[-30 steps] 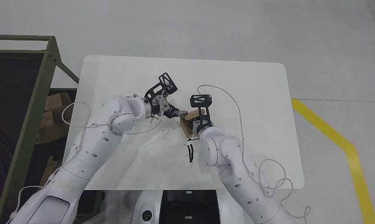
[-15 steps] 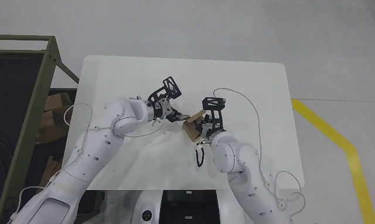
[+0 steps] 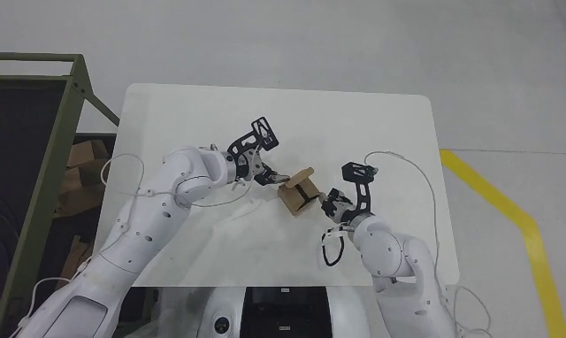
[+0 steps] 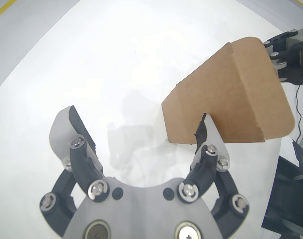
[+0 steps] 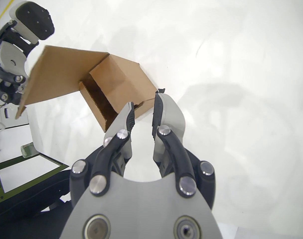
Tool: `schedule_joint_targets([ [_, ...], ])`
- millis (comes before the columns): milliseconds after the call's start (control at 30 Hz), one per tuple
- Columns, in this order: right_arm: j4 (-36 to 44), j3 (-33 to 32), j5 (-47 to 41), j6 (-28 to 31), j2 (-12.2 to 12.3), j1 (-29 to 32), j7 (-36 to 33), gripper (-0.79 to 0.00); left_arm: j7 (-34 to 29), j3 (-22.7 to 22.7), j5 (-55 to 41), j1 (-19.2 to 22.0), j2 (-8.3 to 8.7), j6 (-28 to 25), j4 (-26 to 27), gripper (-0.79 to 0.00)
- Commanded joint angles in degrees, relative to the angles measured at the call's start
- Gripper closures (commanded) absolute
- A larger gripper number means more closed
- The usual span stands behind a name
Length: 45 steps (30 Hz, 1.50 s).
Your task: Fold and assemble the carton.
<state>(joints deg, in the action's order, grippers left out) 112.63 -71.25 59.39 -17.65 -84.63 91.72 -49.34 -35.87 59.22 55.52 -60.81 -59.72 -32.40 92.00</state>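
One white desk [image 3: 380, 126] carries everything. The brown carton [image 3: 298, 196] stands near its middle, between my two arms, with its mouth open and one wide flap [image 5: 59, 73] lifted toward the left. My left tool [image 4: 137, 118] sits just left of the carton, its fingers [image 4: 76, 128] spread wide and gripping nothing. One pad lies at the flap's edge, and I cannot tell whether it touches. My right tool [image 5: 144, 110] sits just right of the carton. Its fingers [image 5: 164, 115] are parted by a narrow gap with bare desk showing between them, and the carton's near corner is just at their tips.
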Motion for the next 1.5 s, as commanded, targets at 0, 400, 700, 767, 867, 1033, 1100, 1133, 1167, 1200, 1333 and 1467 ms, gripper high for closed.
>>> schedule_joint_targets([
  [0,-1.17,0.14,-0.96,0.21,0.02,-0.22,0.09,-0.148,-0.03,-0.17,0.03,0.21,-0.06,-0.05,-0.05,-0.785],
  [400,-7.03,2.4,-5.3,1.72,0.04,-3.76,2.39,-0.142,-0.64,-0.91,0.8,0.68,-0.29,0.33,0.01,-0.785],
  [700,-8.48,3.76,-6.54,2.17,0.19,-5.78,2.93,-0.151,-1.87,-1.89,1.43,1.15,-0.61,1.73,-0.67,-0.785],
  [767,-8.71,3.92,-6.77,2.15,0.25,-6.12,2.99,-0.154,-2.08,-2.21,1.66,1.27,-0.72,2.27,-0.71,-0.785],
  [867,-8.74,3.3,-6.94,1.67,0.42,-6.27,3.23,-0.16,-2.39,-2.54,2.03,1.46,-0.85,2.95,-0.84,-0.785],
  [1033,-6.28,0.63,-6.98,0.91,1.02,-4.42,3.61,-0.163,-2.49,-2.5,1.78,1.56,-0.96,3.37,-1.22,-0.785],
  [1100,-4.67,-0.65,-7.25,0.76,1.27,-3.38,3.81,-0.163,-2.5,-2.44,1.66,1.58,-0.99,3.4,-1.3,-0.785],
  [1133,-3.84,-1.17,-7.64,0.93,1.38,-2.85,3.86,-0.166,-2.51,-2.42,1.65,1.6,-1.0,3.39,-1.32,-0.785],
  [1167,-2.89,-1.69,-8.71,1.44,1.47,-2.35,3.96,-0.172,-2.48,-2.35,1.58,1.64,-1.01,3.43,-1.34,-0.785],
  [1200,-2.0,-2.22,-10.42,2.42,1.54,-1.84,4.04,-0.175,-2.45,-2.28,1.51,1.67,-1.02,3.48,-1.37,-0.785],
  [1333,0.38,-3.36,-15.47,6.93,1.88,-0.44,4.07,-0.228,-2.44,-2.15,1.56,1.74,-1.06,3.54,-1.46,-0.785],
  [1467,1.12,-2.9,-20.03,10.67,2.12,-0.91,2.3,-0.314,-2.4,-2.06,1.42,1.74,-1.11,3.63,-1.6,-0.785],
])
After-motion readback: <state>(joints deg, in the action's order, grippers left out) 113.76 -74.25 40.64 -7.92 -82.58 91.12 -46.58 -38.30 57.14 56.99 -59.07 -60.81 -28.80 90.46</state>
